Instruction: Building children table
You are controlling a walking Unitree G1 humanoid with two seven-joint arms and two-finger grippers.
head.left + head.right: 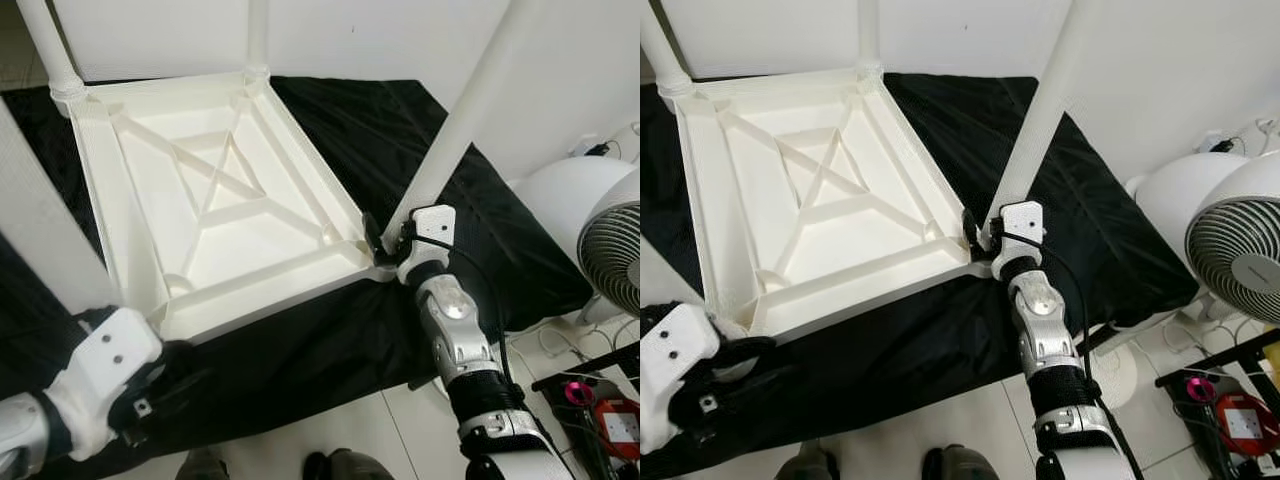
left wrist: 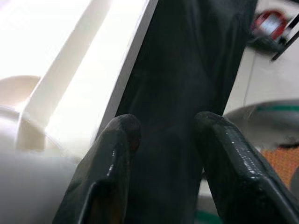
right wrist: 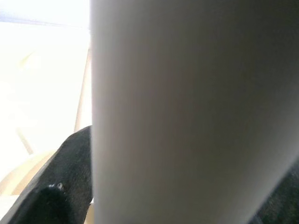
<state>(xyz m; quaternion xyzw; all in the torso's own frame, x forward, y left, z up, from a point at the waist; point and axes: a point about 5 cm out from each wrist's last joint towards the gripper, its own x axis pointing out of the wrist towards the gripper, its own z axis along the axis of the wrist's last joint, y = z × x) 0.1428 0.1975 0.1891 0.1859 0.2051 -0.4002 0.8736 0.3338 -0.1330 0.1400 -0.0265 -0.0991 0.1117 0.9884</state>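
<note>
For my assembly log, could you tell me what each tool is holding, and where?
The right tool grips the table leg near its base; the left tool holds nothing.

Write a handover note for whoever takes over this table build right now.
Right gripper: shut on the near-right leg at its base, at the tabletop corner.
Left gripper: fingers open over the black cloth, beside the near-left leg.
Tabletop lies upside down on the cloth.
Done: all four legs stand at their corners.
Left: check that the near legs are fully seated (cannot tell), then flip the table.
</note>
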